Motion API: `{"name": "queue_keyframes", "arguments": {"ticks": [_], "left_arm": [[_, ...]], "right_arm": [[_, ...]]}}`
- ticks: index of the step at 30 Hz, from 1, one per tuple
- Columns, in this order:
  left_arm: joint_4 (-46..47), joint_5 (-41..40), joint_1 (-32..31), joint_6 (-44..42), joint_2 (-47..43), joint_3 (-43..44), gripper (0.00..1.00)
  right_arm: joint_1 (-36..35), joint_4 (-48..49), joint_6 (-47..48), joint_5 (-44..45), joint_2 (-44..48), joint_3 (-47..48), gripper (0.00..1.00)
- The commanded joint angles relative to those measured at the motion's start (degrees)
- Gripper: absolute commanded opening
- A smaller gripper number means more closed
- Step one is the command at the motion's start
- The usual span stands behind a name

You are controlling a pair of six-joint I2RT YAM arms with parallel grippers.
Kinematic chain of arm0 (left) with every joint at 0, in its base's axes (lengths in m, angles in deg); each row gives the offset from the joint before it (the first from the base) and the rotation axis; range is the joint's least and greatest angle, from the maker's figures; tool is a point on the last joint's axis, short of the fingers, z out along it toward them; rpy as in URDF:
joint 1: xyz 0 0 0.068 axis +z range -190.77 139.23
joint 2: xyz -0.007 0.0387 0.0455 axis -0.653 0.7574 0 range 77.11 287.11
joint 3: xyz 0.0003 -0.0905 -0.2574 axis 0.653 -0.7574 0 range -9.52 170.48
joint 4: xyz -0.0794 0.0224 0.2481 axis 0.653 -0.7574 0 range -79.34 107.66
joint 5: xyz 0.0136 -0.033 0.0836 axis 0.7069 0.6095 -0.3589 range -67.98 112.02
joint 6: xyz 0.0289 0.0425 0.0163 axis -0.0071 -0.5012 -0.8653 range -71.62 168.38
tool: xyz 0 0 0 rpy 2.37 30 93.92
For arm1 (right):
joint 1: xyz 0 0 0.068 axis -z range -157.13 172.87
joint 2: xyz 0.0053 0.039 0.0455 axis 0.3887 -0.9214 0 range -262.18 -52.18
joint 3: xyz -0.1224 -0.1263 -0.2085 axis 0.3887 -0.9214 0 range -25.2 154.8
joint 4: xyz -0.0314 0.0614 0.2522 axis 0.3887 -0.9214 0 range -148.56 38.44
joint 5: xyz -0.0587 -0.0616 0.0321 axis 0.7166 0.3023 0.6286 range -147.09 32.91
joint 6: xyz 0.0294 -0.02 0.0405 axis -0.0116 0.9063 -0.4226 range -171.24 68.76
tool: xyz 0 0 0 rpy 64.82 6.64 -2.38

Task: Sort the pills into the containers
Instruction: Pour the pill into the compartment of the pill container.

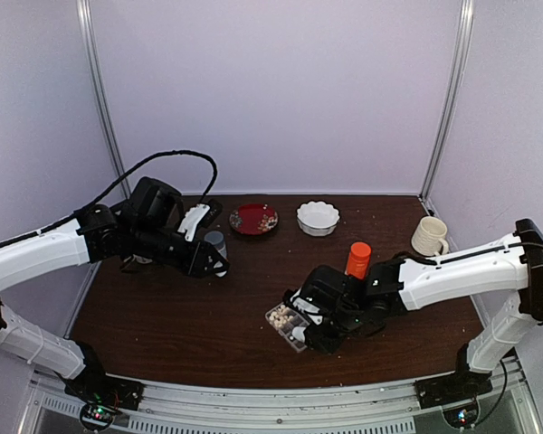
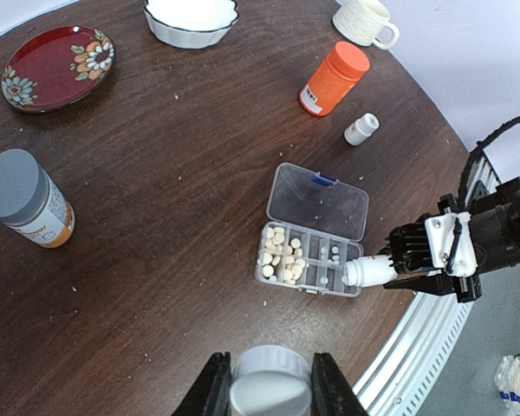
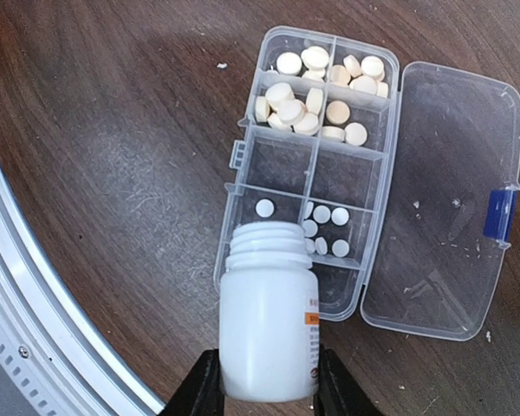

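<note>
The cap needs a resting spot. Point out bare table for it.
Bare wood lies between the amber bottle and the pill box, in front of the red plate. Crowded around the pill box: white bottle, orange bottle.

Cream pills (image 3: 290, 108) in open containers (image 3: 273, 165)

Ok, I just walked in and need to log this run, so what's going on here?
The right fingers hold an uncapped white pill bottle, tipped mouth-first over the open clear pill box, above cells with a few small white pills. Two cells at the end away from the bottle hold cream tablets; the middle ones look empty. The left fingers are shut on a whitish cap.
</note>
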Motion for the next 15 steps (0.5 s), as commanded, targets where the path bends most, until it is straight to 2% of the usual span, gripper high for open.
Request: {"name": "queue_keyframes", "arguments": {"ticks": [1,3,5,9,12,15], "left_arm": [[1.51,0.51,-0.28,-0.01,-0.28,0.58,0.00],[1.51,0.37,-0.25,0.03,-0.51,0.32,0.00],[1.46,0.34,-0.27,0.07,-0.59,0.18,0.00],[1.51,0.49,-0.27,-0.08,-0.34,0.58,0.00],[1.51,0.31,-0.28,0.01,-0.41,0.45,0.00],[1.49,0.45,-0.28,0.07,-0.27,0.59,0.00]], "right_arm": [[-0.10,3.93,-0.62,-1.21,2.29,-1.18,0.00],[-0.09,5.17,-1.07,0.62,3.56,-2.49,0.00],[-0.06,0.50,-0.65,2.34,1.48,-0.07,0.00],[-0.01,4.32,-0.85,-1.18,2.32,-1.52,0.00],[0.00,-0.75,-0.43,1.71,0.19,1.05,0.00],[-0.01,4.13,-0.62,-1.98,2.20,-1.11,0.00]]}}
